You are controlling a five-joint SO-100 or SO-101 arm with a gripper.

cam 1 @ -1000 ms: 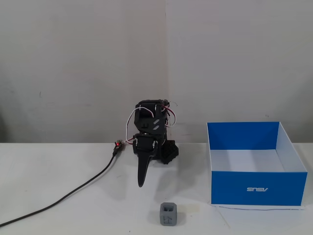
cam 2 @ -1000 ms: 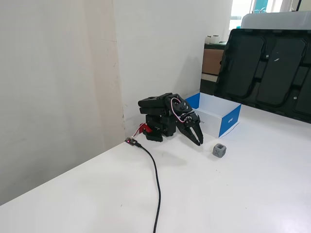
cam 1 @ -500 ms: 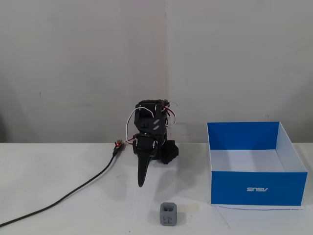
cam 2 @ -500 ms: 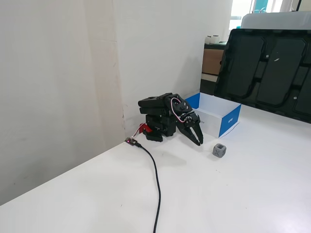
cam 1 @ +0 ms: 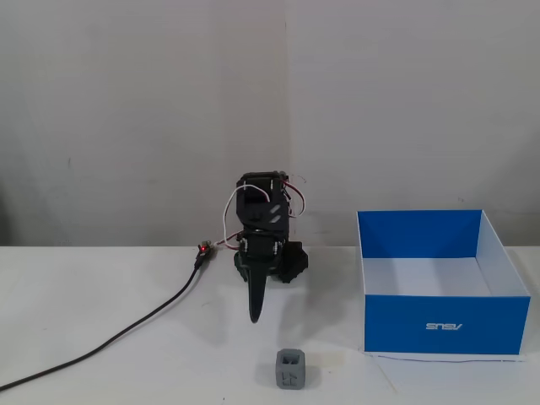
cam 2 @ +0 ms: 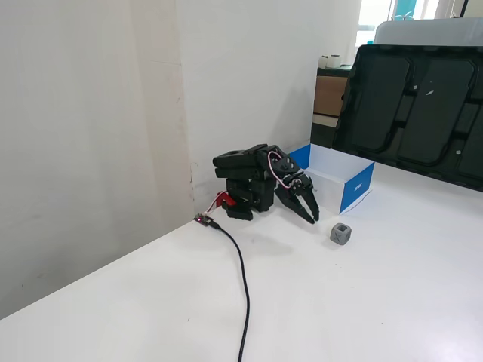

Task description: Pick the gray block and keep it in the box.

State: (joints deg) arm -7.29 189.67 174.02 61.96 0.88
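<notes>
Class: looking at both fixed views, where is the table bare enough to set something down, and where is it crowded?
Bare: the table beyond the gray block, and either side of the cable. Crowded: the end effector, block and box cluster near the wall.

The block [cam 1: 291,369] sits on the table [cam 1: 101,287] at 6 o'clock. The gripper [cam 1: 256,316] points down just above it; the box [cam 1: 440,287] lies at 3 o'clock.
</notes>
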